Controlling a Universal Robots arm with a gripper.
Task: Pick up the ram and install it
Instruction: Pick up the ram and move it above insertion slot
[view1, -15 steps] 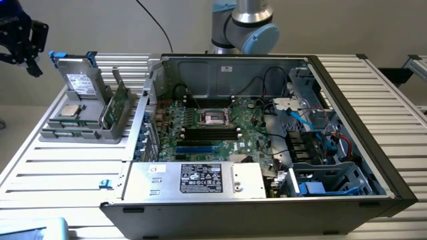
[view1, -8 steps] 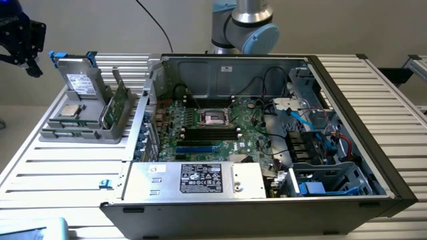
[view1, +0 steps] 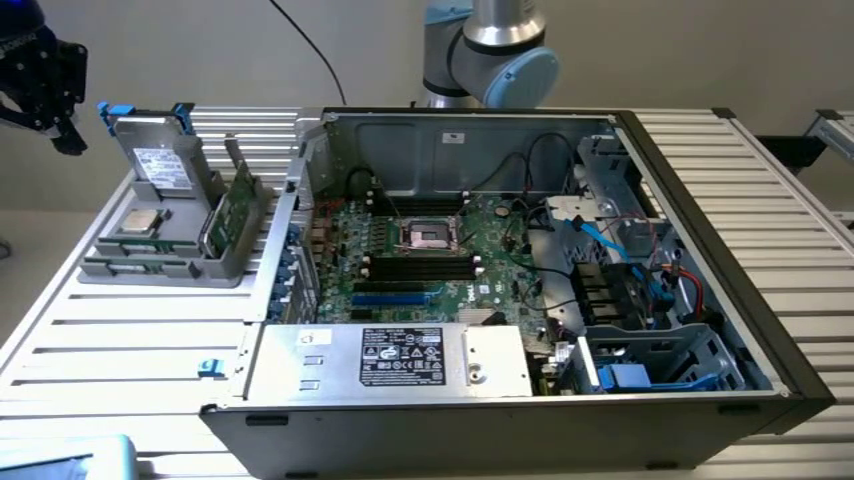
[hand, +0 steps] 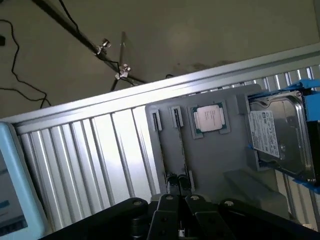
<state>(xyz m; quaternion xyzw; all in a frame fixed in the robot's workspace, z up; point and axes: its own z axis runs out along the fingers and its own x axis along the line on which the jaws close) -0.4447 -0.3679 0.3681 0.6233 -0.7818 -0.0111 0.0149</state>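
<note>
Exterior view: from high up, tilted down and set well back, taking in the whole slatted surface and the open computer case. The end effector sits small at the upper corner on the exterior view's left.
Wrist view: just behind the end effector, looking past it, fairly near the grey holder below it, with the floor beyond.
Shared: the holder, its drive, the processor chip, and the adjoining slats.
</note>
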